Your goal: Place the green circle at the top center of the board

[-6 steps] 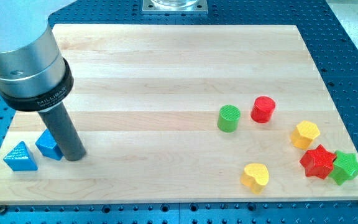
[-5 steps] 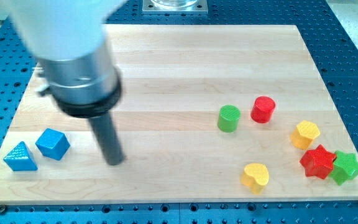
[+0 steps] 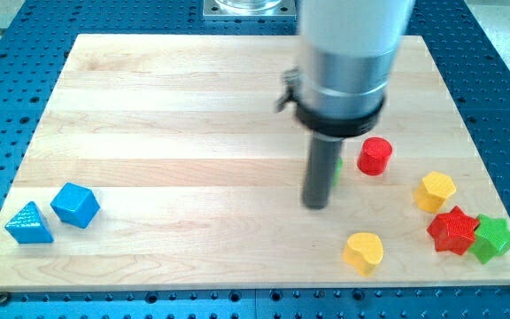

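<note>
The green circle (image 3: 337,168) lies right of the board's centre; only a thin green sliver of it shows beside my rod, which covers most of it. My tip (image 3: 315,204) rests on the board just below and left of the green circle, at its near edge. The red circle (image 3: 374,156) stands just to the right of the green one.
A yellow hexagon-like block (image 3: 436,190), a red star (image 3: 452,230) and a green star (image 3: 492,238) cluster at the right edge. A yellow heart (image 3: 363,252) lies near the bottom. A blue cube (image 3: 75,205) and a blue triangle (image 3: 28,223) sit at the bottom left.
My rod has swept from beside the blue cube at the bottom left across the board to the right, and now stands over the green circle. No block has visibly moved.
</note>
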### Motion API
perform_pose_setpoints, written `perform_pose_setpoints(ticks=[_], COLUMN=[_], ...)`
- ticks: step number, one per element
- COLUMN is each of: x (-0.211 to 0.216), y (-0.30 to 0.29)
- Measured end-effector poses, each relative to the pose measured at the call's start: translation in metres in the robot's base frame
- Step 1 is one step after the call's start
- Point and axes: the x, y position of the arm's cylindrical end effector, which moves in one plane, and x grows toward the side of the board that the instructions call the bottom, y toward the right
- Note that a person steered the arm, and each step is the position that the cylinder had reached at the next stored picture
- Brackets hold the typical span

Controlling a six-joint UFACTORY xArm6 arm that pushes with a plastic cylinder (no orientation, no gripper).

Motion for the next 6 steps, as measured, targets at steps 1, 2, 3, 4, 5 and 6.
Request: perform_pose_setpoints(ticks=[1, 2, 3, 4, 5, 6], x=[-0.022, -0.098, -0.066, -0.042, -0.017, -0.017], y=[0.044, -0.006, 0.008, 0.070, 0.066, 0.005])
